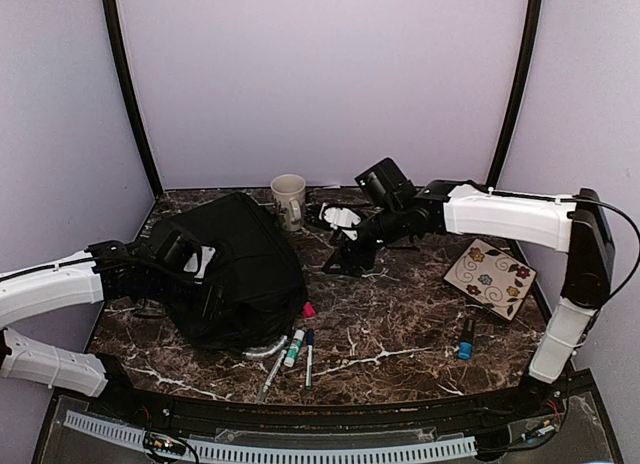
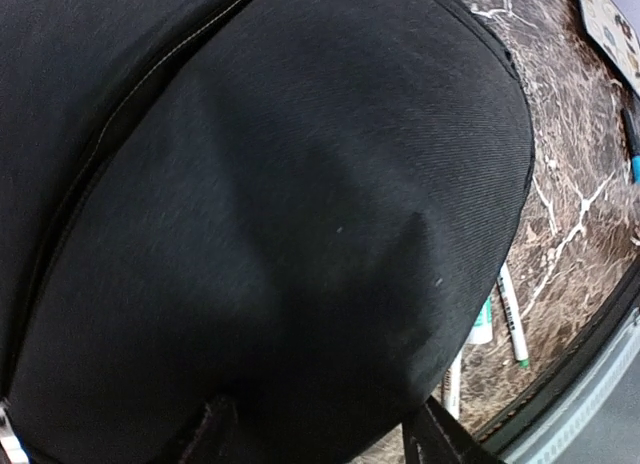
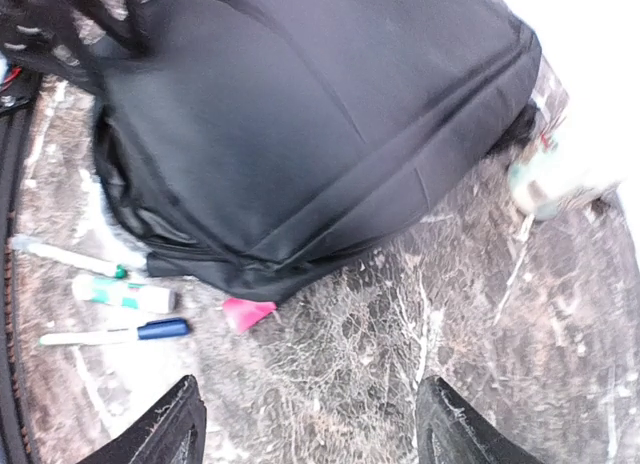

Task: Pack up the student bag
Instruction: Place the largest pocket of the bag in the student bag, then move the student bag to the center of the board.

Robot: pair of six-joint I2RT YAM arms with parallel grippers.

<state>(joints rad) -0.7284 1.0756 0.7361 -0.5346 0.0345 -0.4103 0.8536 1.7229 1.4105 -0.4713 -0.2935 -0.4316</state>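
On a dark marbled table (image 1: 400,344), lilac walls behind. At the left gripper (image 2: 318,439): spread close over the student bag (image 1: 235,264) left of centre, grips nothing. At the right gripper (image 3: 310,424): wide, empty, above the marble. Beside the bag: pens (image 1: 296,346), not yet packed; looks far from finished.

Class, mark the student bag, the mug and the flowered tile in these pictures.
student bag (image 1: 245,272), top view, middle of its black fabric.
mug (image 1: 288,198), top view, its outer wall.
flowered tile (image 1: 490,277), top view, its centre.

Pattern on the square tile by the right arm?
Cream tile with coloured flowers and dark swirls; best in top external view.
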